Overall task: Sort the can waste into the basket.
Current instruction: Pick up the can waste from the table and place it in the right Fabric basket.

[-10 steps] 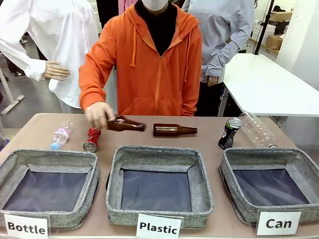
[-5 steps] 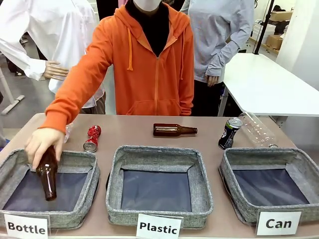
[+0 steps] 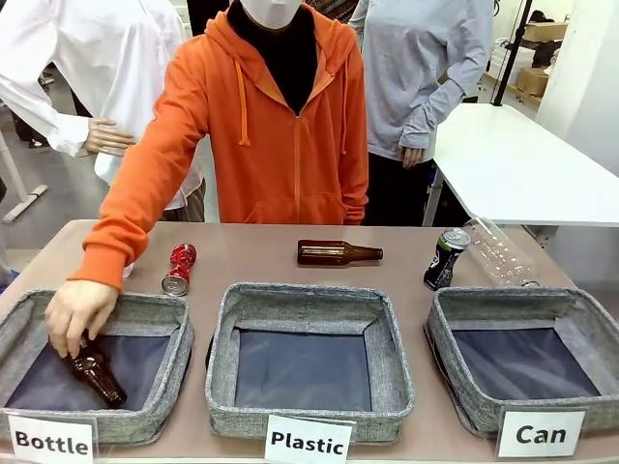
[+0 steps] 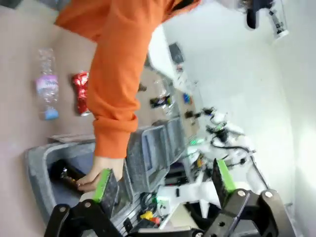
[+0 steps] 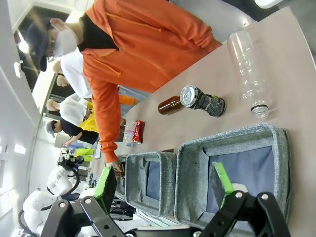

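Note:
The red can [image 3: 178, 269] lies on its side on the table behind the "Bottle" basket [image 3: 155, 307]. To the right, the black-and-blue can [image 3: 445, 258] stands tilted behind the grey "Can" basket [image 3: 440, 324], which holds nothing. In the left wrist view my left gripper [image 4: 165, 180] is open in the air above the left end of the table, with the red can [image 4: 80, 93] far below. My right gripper [image 5: 164, 181] is open above the Can basket [image 5: 227, 138], well clear of the black-and-blue can [image 5: 200, 100] and the red can [image 5: 138, 132].
A person in an orange hoodie reaches a hand [image 3: 79, 314] into the Bottle basket, on a brown bottle [image 3: 95, 372]. Another brown bottle [image 3: 338, 253] lies mid-table. One clear plastic bottle [image 3: 498, 249] lies at the far right, another [image 4: 46, 91] at the left. The "Plastic" basket [image 3: 309, 295] stands in the middle.
The person's hand carried a brown bottle from the table to the Bottle basket and has lowered it onto the basket floor. The cans have not moved.

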Motion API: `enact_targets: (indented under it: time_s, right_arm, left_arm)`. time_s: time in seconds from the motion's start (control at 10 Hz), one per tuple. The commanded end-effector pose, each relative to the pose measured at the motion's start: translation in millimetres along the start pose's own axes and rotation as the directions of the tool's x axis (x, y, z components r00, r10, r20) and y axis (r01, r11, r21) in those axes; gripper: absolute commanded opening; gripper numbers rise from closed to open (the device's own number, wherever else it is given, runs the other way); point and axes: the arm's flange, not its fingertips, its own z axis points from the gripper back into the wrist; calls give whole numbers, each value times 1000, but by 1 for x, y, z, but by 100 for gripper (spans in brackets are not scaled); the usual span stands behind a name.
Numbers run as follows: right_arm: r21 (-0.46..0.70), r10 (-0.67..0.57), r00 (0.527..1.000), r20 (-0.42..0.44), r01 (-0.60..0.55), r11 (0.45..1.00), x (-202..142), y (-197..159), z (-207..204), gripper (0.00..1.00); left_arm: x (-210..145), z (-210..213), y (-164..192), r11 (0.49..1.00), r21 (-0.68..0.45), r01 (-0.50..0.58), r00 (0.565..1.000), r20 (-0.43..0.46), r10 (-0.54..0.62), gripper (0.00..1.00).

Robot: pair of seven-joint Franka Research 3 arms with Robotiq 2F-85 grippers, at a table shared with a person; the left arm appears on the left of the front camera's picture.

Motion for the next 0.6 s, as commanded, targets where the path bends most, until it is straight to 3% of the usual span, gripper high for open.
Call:
enact_targets:
  time_s: [0.0,0.1,0.2,0.5]
  right_arm:
    - [21,27,999,17,-27,999,2,-1,0,100]
    - [21,27,999,17,-27,999,2,-1,0,100]
    - [21,27,999,17,-27,999,2,-1,0,100]
    - [21,27,999,17,-27,999,2,-1,0,100]
  left_arm:
    - [-18,71,12,988,-152,18,981,196,12,100]
    - [-29,97,17,966,-249,70,944,329,16,100]
    - [-40,111,25,945,-307,111,924,382,15,100]
    - [-38,93,31,958,-276,80,955,295,5,100]
